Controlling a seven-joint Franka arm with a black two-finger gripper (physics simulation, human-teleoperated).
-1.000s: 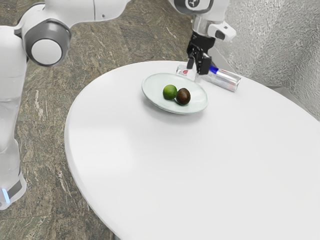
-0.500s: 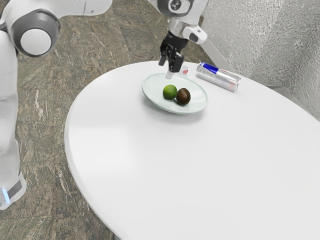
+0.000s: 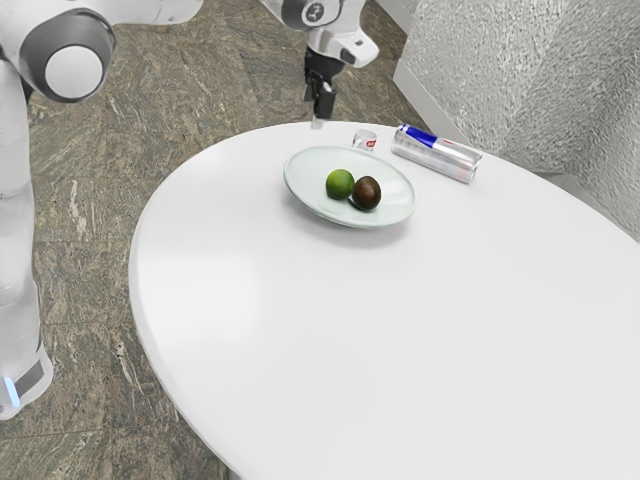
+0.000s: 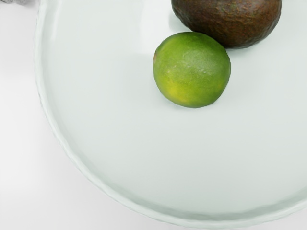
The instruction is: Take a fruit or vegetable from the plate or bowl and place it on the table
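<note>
“Where is the gripper [image 3: 318, 108] hanging, as you're seeing it?”

“Up in the air, over the plate [image 3: 310, 180]. Its wrist camera is looking down on the dish from above, and the arm [image 3: 150, 10] is reaching across from the exterior view's left.”

“And is it standing wide or narrow?”

“That I'm not managing to tell from here, honestly. The lime [image 3: 340, 184] and the avocado [image 3: 367, 194] are both sitting on the plate, though, well below it.”

“So they're both lying there on the dish. How are they sitting?”

“Close together, around the plate's middle, and looking as if they're touching. The lime, bright green with a yellowish patch, is resting nearer the plate's side toward the exterior view's left. The dark brown avocado is nestling by it, toward the plate's other side.”

“What's that silver and blue drink can [image 3: 437, 154] doing?”

“Lying on its side on the white table [image 3: 250, 300], beyond the plate and off toward the exterior view's right. It isn't touching the plate.”

“And that little thing with the red mark [image 3: 365, 140]?”

“Resting just past the plate's far rim, between the plate and the table's far edge. It's looking pale, partly see-through, but I'm not making out what it is.”

“And the plate itself?”

“Pale green and round, with its raised rim running around both fruits.”
</note>
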